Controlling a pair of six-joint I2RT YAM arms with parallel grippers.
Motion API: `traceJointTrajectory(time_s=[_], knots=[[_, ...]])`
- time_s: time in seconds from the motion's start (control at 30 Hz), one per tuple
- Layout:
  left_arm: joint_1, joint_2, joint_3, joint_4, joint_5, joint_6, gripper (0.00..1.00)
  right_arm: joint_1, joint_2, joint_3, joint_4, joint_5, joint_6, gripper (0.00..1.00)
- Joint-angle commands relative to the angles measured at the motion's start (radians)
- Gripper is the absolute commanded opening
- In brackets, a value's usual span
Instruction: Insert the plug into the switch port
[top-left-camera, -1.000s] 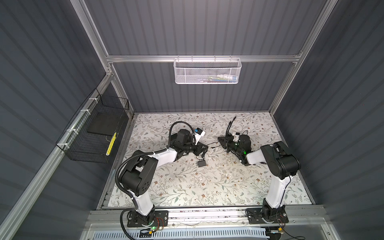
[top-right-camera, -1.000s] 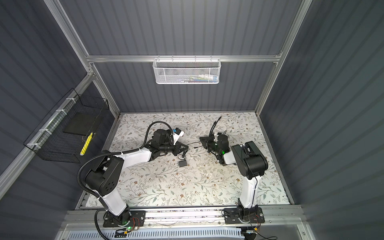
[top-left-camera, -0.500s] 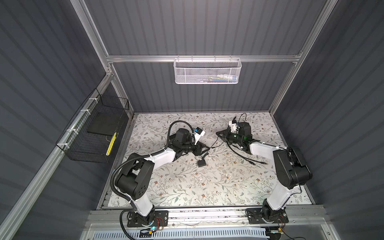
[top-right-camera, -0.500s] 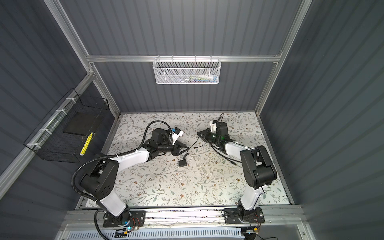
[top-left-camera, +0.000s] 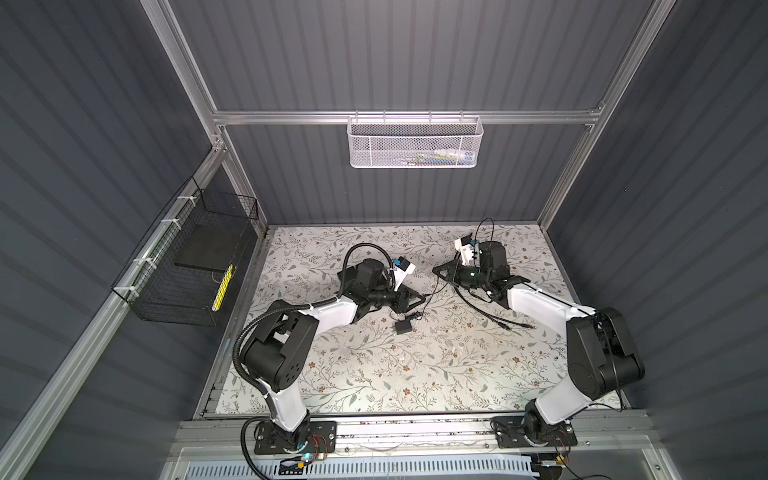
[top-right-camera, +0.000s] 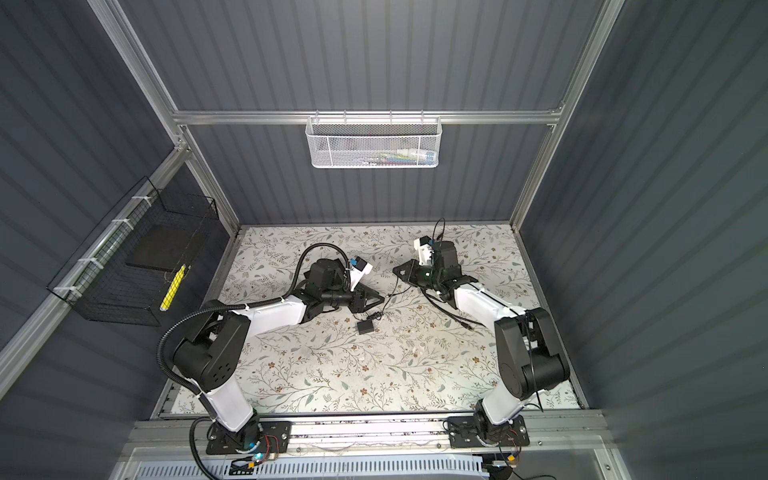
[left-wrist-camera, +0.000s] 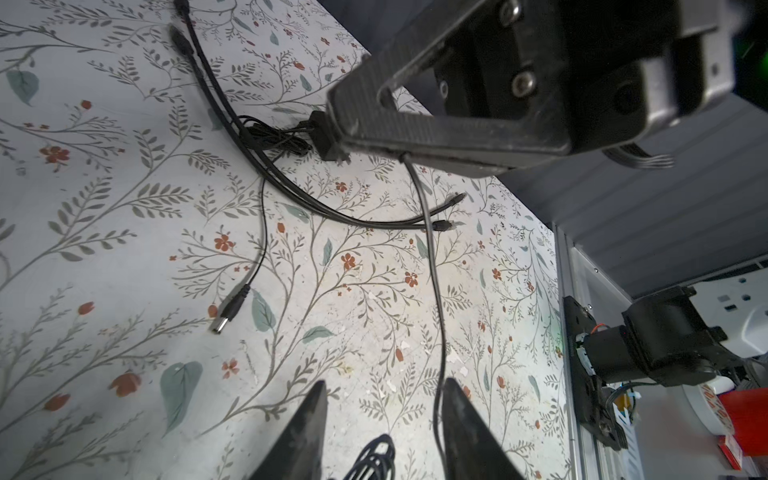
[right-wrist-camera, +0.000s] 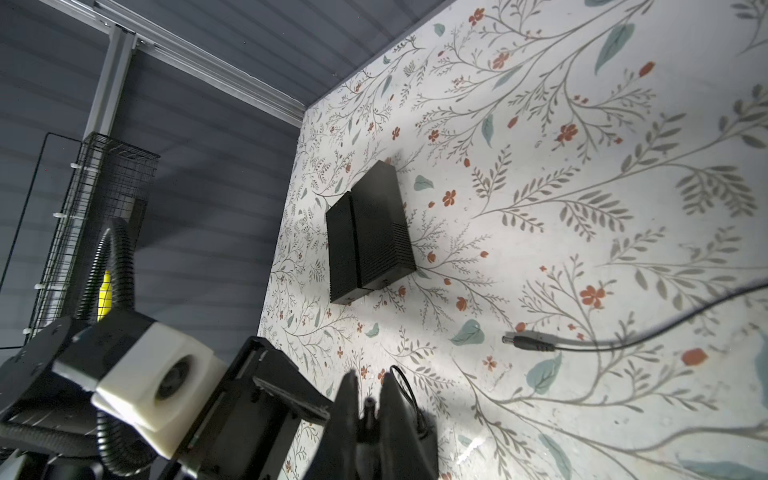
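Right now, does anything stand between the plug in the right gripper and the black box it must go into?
Nothing visible does. In the right wrist view the plug, pinched in the right gripper, faces the black box across bare mat; the left gripper sits just beside that line.

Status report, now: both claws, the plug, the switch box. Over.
Left claw open. Right claw shut on plug. Switch box lies on table, apart from plug, port not seen. Second plug and loose cables lie nearby.
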Motion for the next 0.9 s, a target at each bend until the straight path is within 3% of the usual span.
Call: traceJointTrajectory(time_s=[0.0, 0.37, 0.77, 0.87], knots=[[-0.023, 0.022, 0.031, 0.06, 0.033, -0.041, 0.45, 0.01, -0.004, 0.007, -0.005, 0.019, -0.023, 0.04], [-0.037, 0.059, 0.026, 0.165, 0.066, -0.103, 0.44, 0.031, -0.002, 0.023, -0.016, 0.028, -0.046, 0.05], [-0.039, 0.16, 0.076, 0.285, 0.101, -0.182, 0.01, 0.041, -0.029, 0.019, -0.041, 0.023, -0.057, 0.07], [-0.038, 0.153, 0.077, 0.278, 0.098, -0.178, 0.0, 0.041, -0.036, 0.021, -0.062, 0.036, -0.075, 0.08]])
